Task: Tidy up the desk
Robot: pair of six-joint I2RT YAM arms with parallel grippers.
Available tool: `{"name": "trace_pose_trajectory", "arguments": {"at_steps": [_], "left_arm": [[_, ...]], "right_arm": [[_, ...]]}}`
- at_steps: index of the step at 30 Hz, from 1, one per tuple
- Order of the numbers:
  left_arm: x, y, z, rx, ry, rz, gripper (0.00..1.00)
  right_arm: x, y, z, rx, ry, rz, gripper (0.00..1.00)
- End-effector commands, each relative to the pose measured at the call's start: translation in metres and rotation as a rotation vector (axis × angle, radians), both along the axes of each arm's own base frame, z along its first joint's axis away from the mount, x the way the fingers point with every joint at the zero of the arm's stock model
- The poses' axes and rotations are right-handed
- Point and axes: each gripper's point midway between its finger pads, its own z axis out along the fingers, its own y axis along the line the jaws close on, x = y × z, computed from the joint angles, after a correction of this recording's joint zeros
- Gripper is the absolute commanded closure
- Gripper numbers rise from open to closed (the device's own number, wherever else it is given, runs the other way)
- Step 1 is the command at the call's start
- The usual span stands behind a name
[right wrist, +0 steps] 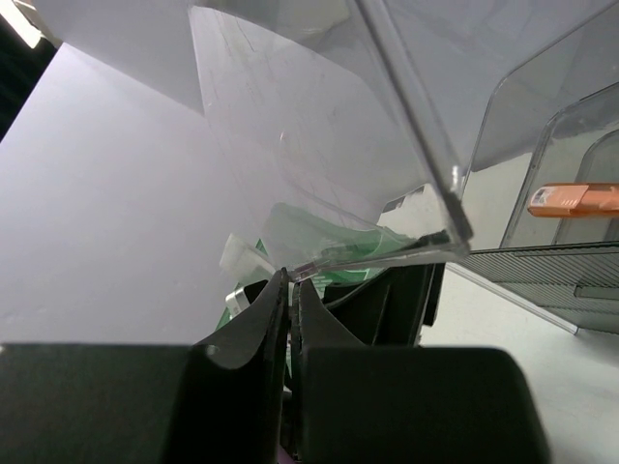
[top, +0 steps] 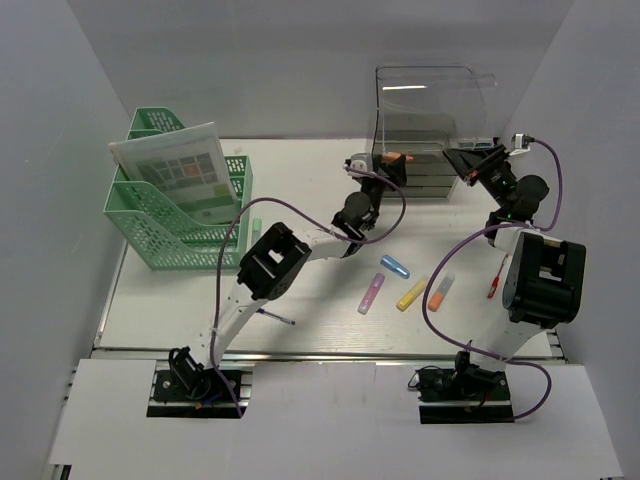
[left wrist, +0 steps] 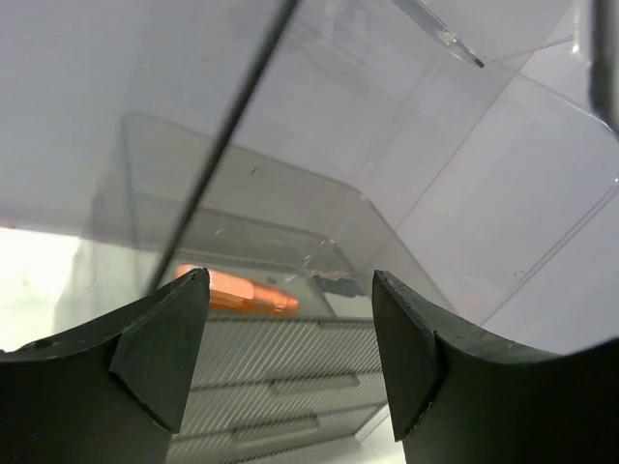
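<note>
Left pincer (left wrist: 290,288) is spread wide with nothing between its fingers, up against the clear organiser (top: 430,110). An orange marker (left wrist: 237,292) lies just beyond its tips, on top of the grey drawer unit (left wrist: 280,387). Over to the right pincer (right wrist: 288,282): pressed together, and it looks to be pinching the thin lower edge of that clear wall.

Here's the danger. If the right side tugs or twists while clamped, the light plastic shell could skid or tip off the drawers, and the orange marker would roll out with it. The left fingers are so close to the wall that a careless retreat could clip it too.

Now the count, moving outward across the white worktop (top: 300,335), which lies under both arms with grey walls around it:
- One clear organiser and one drawer unit.
- One marker stowed.
- Five loose highlighters: blue (top: 394,266), purple (top: 371,293), yellow (top: 411,294), orange (top: 440,292), green.
- One red pen (top: 493,282) by the right arm.
- One dark pen (top: 275,317) by the left arm.
- Far left, a green mesh rack (top: 175,225), seemingly two sections, holding one printed sheet (top: 180,175).
</note>
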Motion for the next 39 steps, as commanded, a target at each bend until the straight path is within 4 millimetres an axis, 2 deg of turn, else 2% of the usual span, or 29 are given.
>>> {"name": "trace_pose_trajectory", "arguments": {"at_steps": [1, 5, 6, 7, 9, 11, 15, 16, 18, 19, 21, 22, 23, 24, 26, 27, 29, 31, 32, 33, 36, 39], "left_arm": [[-0.021, 0.020, 0.068, -0.092, -0.085, -0.036, 0.22], [-0.050, 0.019, 0.072, -0.073, -0.091, -0.105, 0.22], [-0.062, 0.019, 0.086, -0.080, -0.109, -0.133, 0.22], [-0.067, 0.022, 0.069, -0.044, -0.084, -0.142, 0.23], [-0.086, 0.017, 0.064, -0.024, -0.069, -0.175, 0.23], [-0.096, 0.028, 0.054, 0.013, -0.025, -0.186, 0.23], [-0.118, 0.032, 0.031, 0.116, 0.111, -0.229, 0.25], [-0.125, 0.036, 0.016, 0.176, 0.169, -0.241, 0.25], [-0.132, 0.037, 0.002, 0.196, 0.255, -0.270, 0.25], [-0.138, 0.033, -0.011, 0.253, 0.322, -0.310, 0.24], [-0.142, 0.024, -0.025, 0.284, 0.433, -0.351, 0.23], [-0.152, 0.021, -0.062, 0.395, 0.558, -0.395, 0.23], [-0.146, 0.011, -0.047, 0.397, 0.570, -0.402, 0.23], [-0.147, 0.009, -0.055, 0.400, 0.634, -0.400, 0.23], [-0.157, 0.010, -0.088, 0.496, 0.756, -0.426, 0.24], [-0.158, 0.003, -0.081, 0.503, 0.756, -0.433, 0.24], [-0.165, 0.012, -0.114, 0.590, 0.867, -0.415, 0.24], [-0.171, 0.018, -0.126, 0.615, 0.948, -0.399, 0.24], [-0.181, 0.015, -0.134, 0.614, 0.987, -0.418, 0.24], [-0.187, 0.021, -0.143, 0.632, 1.044, -0.407, 0.25], [-0.194, 0.027, -0.152, 0.600, 1.157, -0.362, 0.24], [-0.198, 0.027, -0.148, 0.549, 1.264, -0.309, 0.22]], "right_arm": [[-0.016, -0.002, 0.048, -0.048, -0.213, -0.036, 0.95], [-0.015, -0.003, 0.046, -0.049, -0.210, -0.039, 0.95], [-0.015, -0.003, 0.046, -0.049, -0.208, -0.041, 0.96], [-0.015, -0.003, 0.044, -0.050, -0.206, -0.042, 0.95], [-0.014, -0.003, 0.043, -0.052, -0.203, -0.045, 0.96], [-0.013, -0.004, 0.040, -0.054, -0.200, -0.050, 0.95], [-0.010, -0.005, 0.035, -0.057, -0.191, -0.059, 0.96], [-0.010, -0.006, 0.034, -0.057, -0.190, -0.061, 0.96], [-0.009, -0.005, 0.032, -0.064, -0.190, -0.061, 0.95], [-0.008, -0.005, 0.031, -0.063, -0.189, -0.063, 0.96], [-0.007, -0.005, 0.031, -0.063, -0.189, -0.063, 0.95], [-0.008, -0.005, 0.032, -0.062, -0.189, -0.064, 0.96], [-0.008, -0.005, 0.032, -0.062, -0.189, -0.064, 0.95], [-0.008, -0.005, 0.032, -0.065, -0.191, -0.066, 0.95], [-0.008, -0.005, 0.032, -0.068, -0.190, -0.067, 0.95], [-0.008, -0.007, 0.032, -0.068, -0.190, -0.071, 0.96], [-0.009, -0.005, 0.033, -0.068, -0.193, -0.068, 0.96], [-0.009, -0.005, 0.033, -0.069, -0.192, -0.067, 0.95], [-0.008, -0.006, 0.033, -0.067, -0.191, -0.070, 0.96], [-0.009, -0.005, 0.034, -0.068, -0.194, -0.067, 0.95], [-0.010, -0.006, 0.035, -0.070, -0.195, -0.070, 0.96], [-0.010, -0.006, 0.034, -0.066, -0.189, -0.069, 0.95]]}}
